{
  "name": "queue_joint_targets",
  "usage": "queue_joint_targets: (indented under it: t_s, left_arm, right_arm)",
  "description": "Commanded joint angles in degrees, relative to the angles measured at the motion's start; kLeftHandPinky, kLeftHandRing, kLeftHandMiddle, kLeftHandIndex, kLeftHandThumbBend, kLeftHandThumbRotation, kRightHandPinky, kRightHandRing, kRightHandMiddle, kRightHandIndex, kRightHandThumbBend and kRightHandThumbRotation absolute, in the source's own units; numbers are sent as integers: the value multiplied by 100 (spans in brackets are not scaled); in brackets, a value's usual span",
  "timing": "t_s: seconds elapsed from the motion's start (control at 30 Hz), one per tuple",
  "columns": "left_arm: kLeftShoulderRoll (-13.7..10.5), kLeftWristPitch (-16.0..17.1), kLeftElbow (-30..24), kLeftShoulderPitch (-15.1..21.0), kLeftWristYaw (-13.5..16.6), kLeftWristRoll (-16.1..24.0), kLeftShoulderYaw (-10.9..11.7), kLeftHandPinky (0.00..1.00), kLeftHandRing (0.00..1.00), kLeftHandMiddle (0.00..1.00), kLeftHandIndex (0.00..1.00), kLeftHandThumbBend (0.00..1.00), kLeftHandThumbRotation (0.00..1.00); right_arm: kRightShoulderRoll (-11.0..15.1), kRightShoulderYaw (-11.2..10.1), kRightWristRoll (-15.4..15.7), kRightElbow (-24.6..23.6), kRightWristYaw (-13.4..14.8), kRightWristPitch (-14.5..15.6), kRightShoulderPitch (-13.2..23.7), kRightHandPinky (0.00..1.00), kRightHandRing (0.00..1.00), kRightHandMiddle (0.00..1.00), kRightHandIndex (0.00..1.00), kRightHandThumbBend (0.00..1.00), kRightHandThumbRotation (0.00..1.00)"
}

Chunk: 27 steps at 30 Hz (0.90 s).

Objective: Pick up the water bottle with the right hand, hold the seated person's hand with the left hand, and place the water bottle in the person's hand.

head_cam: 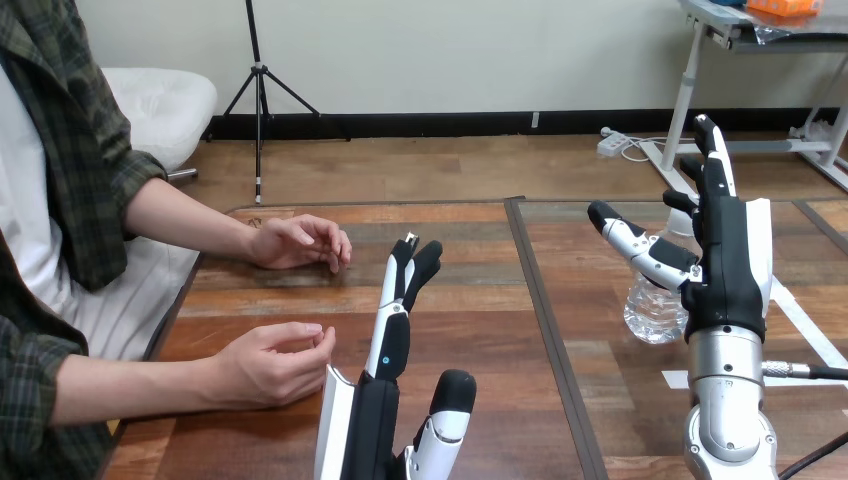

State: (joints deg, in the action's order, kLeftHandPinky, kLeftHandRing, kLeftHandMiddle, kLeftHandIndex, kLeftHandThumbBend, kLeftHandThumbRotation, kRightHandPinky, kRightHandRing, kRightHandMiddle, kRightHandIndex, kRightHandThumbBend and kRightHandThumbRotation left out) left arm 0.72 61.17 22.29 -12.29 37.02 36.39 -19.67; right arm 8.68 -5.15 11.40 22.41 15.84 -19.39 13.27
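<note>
Pickup seems to be in hand: at frame right the right hand [728, 262] is hovering, fingers spread, just beside the water bottle [651, 312] and needing to curl round it, while the left hand [374, 420] is waiting straight-fingered at lower centre.

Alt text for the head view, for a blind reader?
The robot's right hand, open, stands upright beside a water bottle on the wooden table, without gripping it. Its left hand, open, lies beside the person's near hand and far hand, holding neither.
</note>
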Motion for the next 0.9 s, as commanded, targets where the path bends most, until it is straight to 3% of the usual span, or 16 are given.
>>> queue_joint_targets:
  t_s: [0.0, 0.87]
  left_arm:
    - [171, 79, -12, 91, -25, -68, -10, 93, 93, 94, 100, 43, 100]
    - [172, 59, -36, 97, -100, -100, 6, 93, 92, 93, 99, 44, 100]
  right_arm:
    - [-12, 10, -5, -284, 28, -94, 324, 80, 93, 99, 97, 62, 0]
    - [-20, -11, -17, -397, 32, 28, 308, 85, 95, 98, 97, 61, 0]
